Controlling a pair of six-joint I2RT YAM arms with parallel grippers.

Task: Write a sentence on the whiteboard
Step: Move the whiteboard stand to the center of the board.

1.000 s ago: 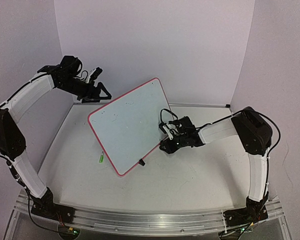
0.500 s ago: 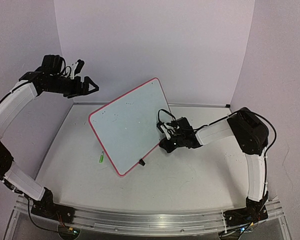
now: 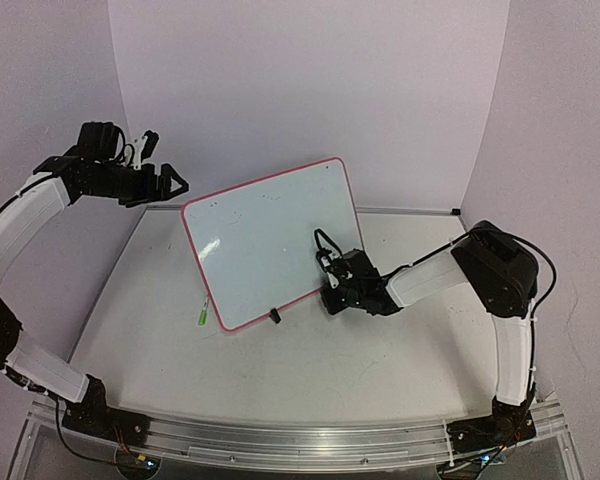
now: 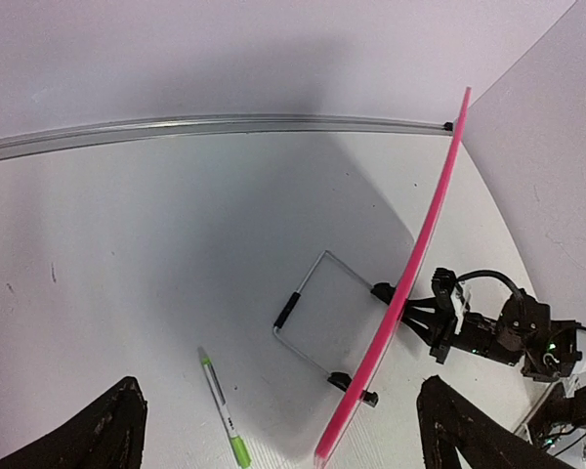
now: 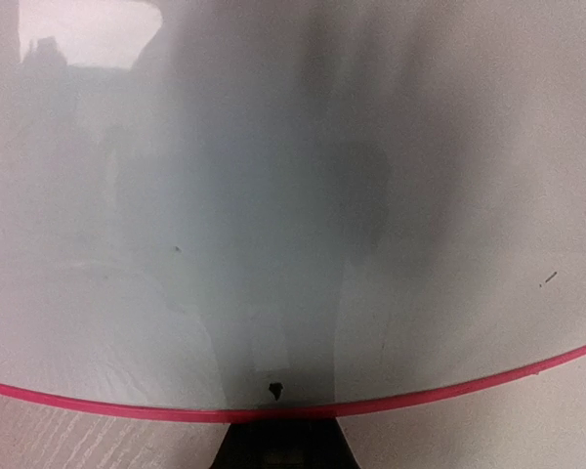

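The whiteboard (image 3: 270, 245), white with a red-pink rim, stands tilted back on a wire stand (image 4: 308, 322) at mid-table. The left wrist view shows it edge-on as a pink line (image 4: 425, 230). Its face fills the right wrist view (image 5: 273, 195). My right gripper (image 3: 332, 290) is shut at the board's lower right rim, its black tips (image 5: 283, 445) tucked under the pink edge. My left gripper (image 3: 168, 180) hangs wide open and empty high at the back left, well clear of the board. A green-capped marker (image 3: 202, 315) lies on the table by the board's lower left corner.
A metal rail (image 4: 215, 124) runs along the table's far edge below the back wall. Side walls close in left and right. A black clip foot (image 3: 275, 316) sticks out at the board's bottom rim. The arm bases sit on the front rail (image 3: 300, 440).
The right gripper closed at the board's lower right rim and the board swung round to face more forward. The left arm pulled back up and to the left, away from the board.
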